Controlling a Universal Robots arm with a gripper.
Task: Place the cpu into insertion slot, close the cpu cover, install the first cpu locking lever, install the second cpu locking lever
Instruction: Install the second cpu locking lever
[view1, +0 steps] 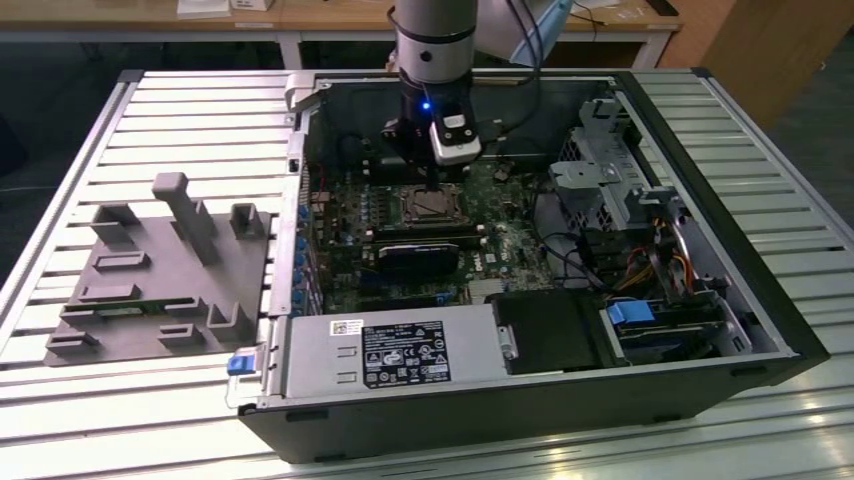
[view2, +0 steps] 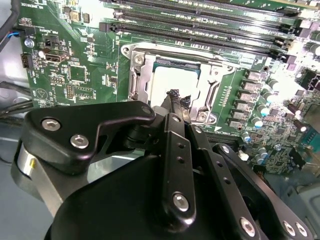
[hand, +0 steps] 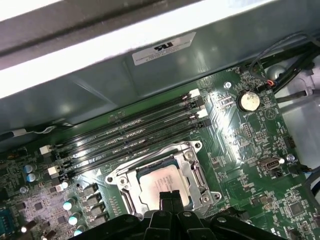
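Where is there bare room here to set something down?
In the exterior view, the ribbed metal tabletop is bare below the grey moulded fixture tray, and right of the open black computer case. Inside it is crowded around the claw.

Dull, matt silver-grey metal on the cpu (hand: 161, 182). Brighter, shiny bare metal on the cpu cover (hand: 196, 169). Glossy green circuit board (hand: 240, 135). Matt black finish on the claw (view2: 176, 99). Ribbed, satin-bright metal worktop (view1: 200, 110).
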